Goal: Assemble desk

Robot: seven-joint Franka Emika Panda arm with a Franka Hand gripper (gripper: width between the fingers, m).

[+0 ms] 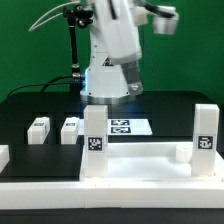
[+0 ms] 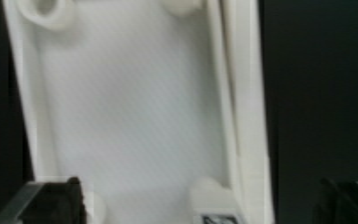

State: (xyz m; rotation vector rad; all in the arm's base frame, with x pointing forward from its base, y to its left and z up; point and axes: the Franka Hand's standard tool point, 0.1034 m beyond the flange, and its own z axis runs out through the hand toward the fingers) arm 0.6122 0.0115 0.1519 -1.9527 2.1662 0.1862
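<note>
The white desk top (image 1: 140, 160) lies flat at the front of the black table. Two square legs stand upright on it, one at the exterior view's left (image 1: 94, 145) and one at its right (image 1: 205, 140), both with tags. Two more legs (image 1: 38, 128) (image 1: 68, 128) lie loose on the table at the left. In the wrist view the rimmed desk top (image 2: 131, 110) fills the picture, blurred, with a tagged leg (image 2: 217, 200) on it. My gripper (image 2: 202, 203) is open above the top, its dark fingers (image 2: 55, 200) spread wide and holding nothing.
The marker board (image 1: 122, 127) lies behind the desk top, in front of the arm's base (image 1: 108, 70). White border rails (image 1: 60, 190) run along the table's front and left edges. The arm rises out of the top of the exterior view.
</note>
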